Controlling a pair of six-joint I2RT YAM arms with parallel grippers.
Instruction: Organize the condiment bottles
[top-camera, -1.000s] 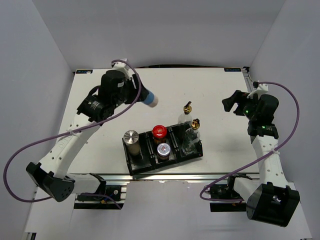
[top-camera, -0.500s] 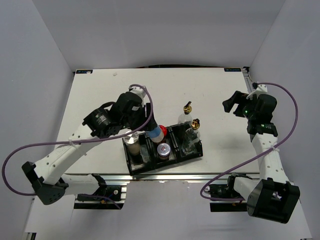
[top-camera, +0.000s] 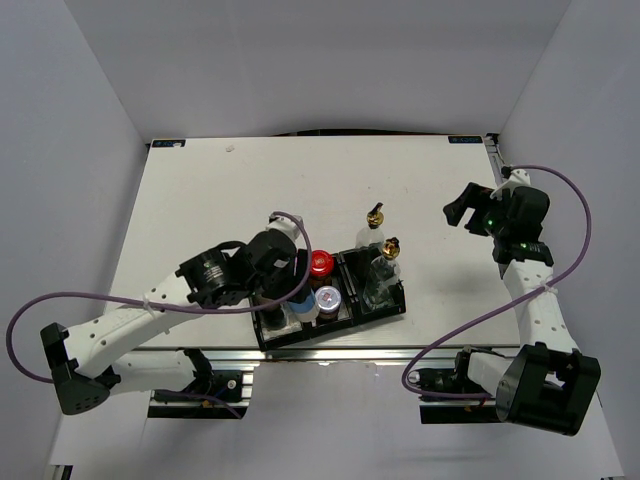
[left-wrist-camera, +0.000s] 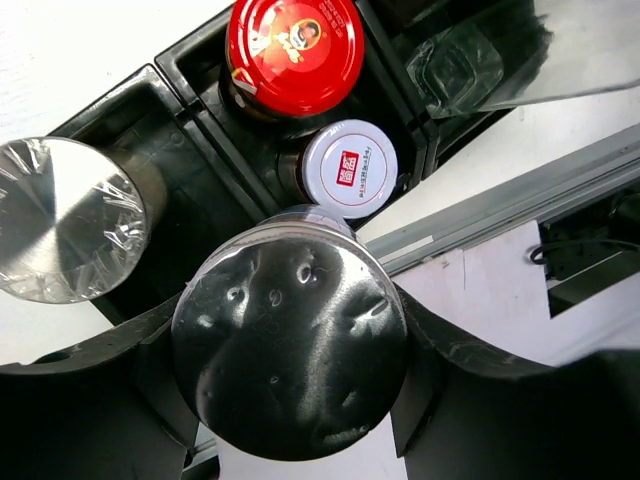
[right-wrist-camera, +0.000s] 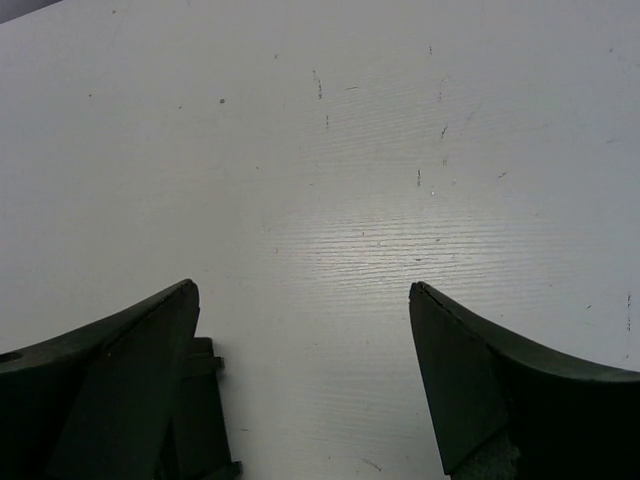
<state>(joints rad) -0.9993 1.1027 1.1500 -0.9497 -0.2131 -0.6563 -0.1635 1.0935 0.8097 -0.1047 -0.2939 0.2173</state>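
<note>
Held shaker (left-wrist-camera: 290, 340), silver lid up, blue label, sits clamped between both fingers (left-wrist-camera: 455, 385) of the left hand (top-camera: 288, 298), centred in the grip. It hangs over the near end of the black tray (left-wrist-camera: 185, 95), around the left/middle divider; can't tell if its base touches. White-lidded shaker (left-wrist-camera: 348, 170) is just beside it in the middle compartment, with the red-lidded jar (left-wrist-camera: 293, 45) behind that. Big silver-lidded shaker (left-wrist-camera: 60, 220) is in the left compartment. One glass bottle (top-camera: 383, 272) is in the right compartment, a second glass bottle (top-camera: 374, 218) stands at the back of the same compartment. Right hand (right-wrist-camera: 302, 290) is spread wide, holding nothing, over bare tabletop well apart.
</note>
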